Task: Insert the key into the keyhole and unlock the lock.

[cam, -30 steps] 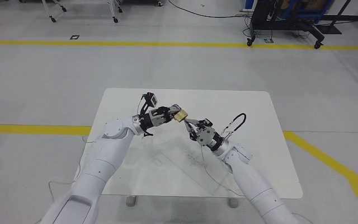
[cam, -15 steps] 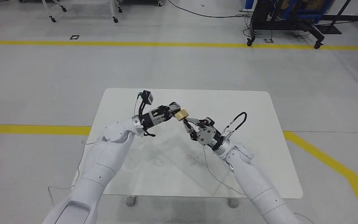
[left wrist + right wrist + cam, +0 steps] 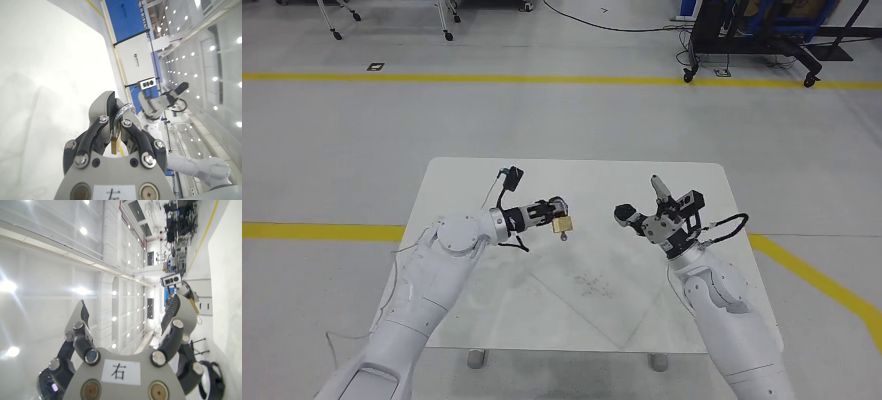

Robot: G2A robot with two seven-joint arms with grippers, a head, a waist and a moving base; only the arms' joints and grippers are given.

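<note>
Over the table point(image 3: 672, 300), left gripper point(image 3: 558, 211) clamps lock point(image 3: 563, 224); right gripper point(image 3: 640, 199) spread, apart

Lock point(image 3: 562, 224) in left jaws, above table point(image 3: 572, 305)

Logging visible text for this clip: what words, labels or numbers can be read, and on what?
"右": white label on the right gripper.
Unreadable: cut-off label on the left gripper.
Too small to read: print on the white panel and the blue board.
</note>
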